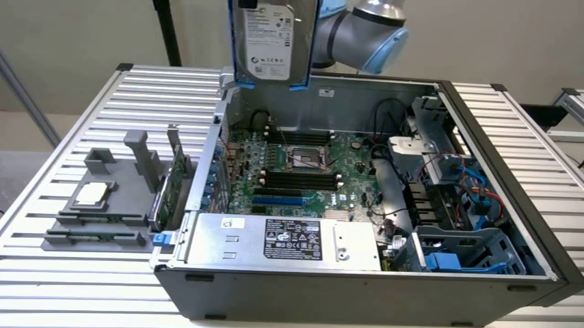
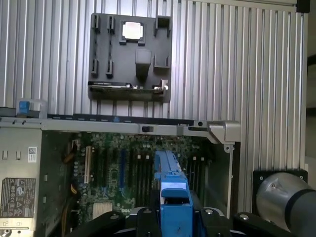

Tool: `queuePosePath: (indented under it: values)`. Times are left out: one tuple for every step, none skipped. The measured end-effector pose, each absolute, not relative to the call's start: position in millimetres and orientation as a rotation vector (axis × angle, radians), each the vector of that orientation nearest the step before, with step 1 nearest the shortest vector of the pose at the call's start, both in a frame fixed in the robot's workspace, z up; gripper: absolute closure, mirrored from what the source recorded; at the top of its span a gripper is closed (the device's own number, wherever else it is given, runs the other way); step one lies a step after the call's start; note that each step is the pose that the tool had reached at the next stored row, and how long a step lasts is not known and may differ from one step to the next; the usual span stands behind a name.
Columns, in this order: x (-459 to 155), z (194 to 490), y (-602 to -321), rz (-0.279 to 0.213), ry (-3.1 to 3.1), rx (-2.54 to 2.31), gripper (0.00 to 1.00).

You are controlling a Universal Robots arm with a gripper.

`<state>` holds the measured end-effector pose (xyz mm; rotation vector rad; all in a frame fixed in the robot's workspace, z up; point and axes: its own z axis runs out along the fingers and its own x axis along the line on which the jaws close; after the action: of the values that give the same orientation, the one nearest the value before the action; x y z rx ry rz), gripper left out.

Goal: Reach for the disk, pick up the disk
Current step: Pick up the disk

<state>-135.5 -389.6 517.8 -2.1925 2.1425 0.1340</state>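
- Above the open computer case, the disk hangs upright with its white label facing the exterior view. It is clear of every part below it.
- The gripper is closed on the disk. In the wrist view, the blue carrier rail sits clamped between the 2 fingers.
- Task status: both the reach and the grasp are judged complete, since the disk is airborne and touches neither the case nor the worktop. No part of the pick-up appears to be outstanding.
- Container 1, the computer case, lies on its side with the cover off. Contents:
  - the motherboard, with an empty CPU socket near its middle
  - the power supply, a silver box with a black label, along the near wall
  - a drive cage with blue plastic parts, at the exterior view's right
  - black, blue and red cables beside the cage
- Container 2, a grey parts fixture, rests on the worktop at the exterior view's left, just beside the case.
  - It holds 1 square silver CPU chip, lying flat in a recess.
  - Several of its other slots hold a green circuit card and 2 memory sticks.
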Motion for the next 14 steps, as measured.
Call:
queuePosePath:
  values:
    - [-131,518,-390,0.134,2.142,-2.192,0.67]
    - [-127,518,-391,0.134,2.143,-2.192,0.67]
    - [-122,518,-392,0.134,2.142,-2.192,0.67]
    - [-117,518,-393,0.134,2.142,-2.192,0.67]
    - [-113,518,-394,0.134,2.143,-2.192,0.67]
    - [-109,518,-395,0.134,2.142,-2.192,0.67]
    - [-104,518,-396,0.134,2.142,-2.192,0.67]
    - [-99,518,-397,0.134,2.142,-2.192,0.67]
    - [-95,518,-398,0.134,2.142,-2.192,0.67]
    - [-90,518,-399,0.135,2.142,-2.192,0.67]
    - [-86,518,-400,0.135,2.142,-2.192,0.67]
    - [-81,518,-401,0.134,2.142,-2.192,0.67]
    - [-77,518,-402,0.134,2.142,-2.192,0.67]
    - [-72,518,-403,0.135,2.142,-2.192,0.67]
